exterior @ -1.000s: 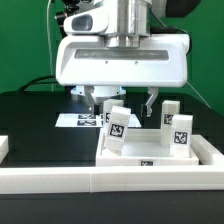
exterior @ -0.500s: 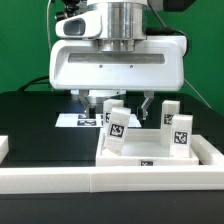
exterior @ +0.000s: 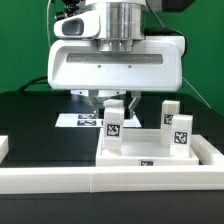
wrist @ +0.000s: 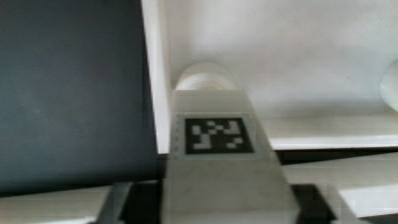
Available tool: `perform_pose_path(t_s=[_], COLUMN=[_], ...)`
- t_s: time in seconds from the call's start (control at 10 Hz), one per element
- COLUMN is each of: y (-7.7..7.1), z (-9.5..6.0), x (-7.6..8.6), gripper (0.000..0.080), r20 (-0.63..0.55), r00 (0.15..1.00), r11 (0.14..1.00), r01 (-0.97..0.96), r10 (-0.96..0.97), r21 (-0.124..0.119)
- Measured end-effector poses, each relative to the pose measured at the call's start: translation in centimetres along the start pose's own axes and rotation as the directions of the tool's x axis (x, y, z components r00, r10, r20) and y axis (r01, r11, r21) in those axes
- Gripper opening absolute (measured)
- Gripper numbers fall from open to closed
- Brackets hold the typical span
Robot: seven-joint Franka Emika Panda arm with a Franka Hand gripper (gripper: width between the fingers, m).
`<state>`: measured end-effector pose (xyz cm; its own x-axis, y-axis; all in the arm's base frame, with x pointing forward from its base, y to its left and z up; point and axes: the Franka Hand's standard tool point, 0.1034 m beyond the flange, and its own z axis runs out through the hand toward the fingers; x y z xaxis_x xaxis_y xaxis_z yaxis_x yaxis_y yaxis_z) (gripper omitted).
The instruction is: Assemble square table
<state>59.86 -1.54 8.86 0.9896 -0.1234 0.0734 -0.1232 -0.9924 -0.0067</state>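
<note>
Jaws' grip hidden behind leg [exterior: 114, 126], slab [exterior: 205, 148] — far edge hidden, second leg [wrist: 390, 93] cropped

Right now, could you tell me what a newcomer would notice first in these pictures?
The big white gripper hangs low over the white plastic square tabletop, its fingers either side of a short white tagged leg standing on it. Two more tagged legs stand toward the exterior view's right.

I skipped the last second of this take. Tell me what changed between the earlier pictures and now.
The gripper came down over the leg at the exterior view's left of the square slab, its fingers now straddling that leg's top, and the leg went from tilted to more upright. Whether the jaws have clamped is unclear. The two other legs, the slab and the marker board stayed put.
</note>
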Motion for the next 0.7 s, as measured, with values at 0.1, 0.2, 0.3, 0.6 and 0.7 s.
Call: perform_pose_path(t_s=[0.1,0.2,0.3,0.6,0.7], y=[0.0,0.0,0.0,0.01,-0.06], z=[0.0,0.0,0.0,0.07,0.07], x=[0.0,0.01,0.01,-0.03,-0.03], gripper=[0.0288,0.0288,0.0288,0.0288,0.0288], r20=[0.0,0.0,0.0,-0.019,-0.022], r00=[1.0,1.0,1.0,0.952,0.931], r11=[1.0,1.0,1.0,0.952,0.931], r01=[-0.005,-0.023,-0.023,-0.305,-0.364], r10=[0.005,0.023,0.023,0.305,0.364], r21=[0.0,0.0,0.0,0.007,0.01])
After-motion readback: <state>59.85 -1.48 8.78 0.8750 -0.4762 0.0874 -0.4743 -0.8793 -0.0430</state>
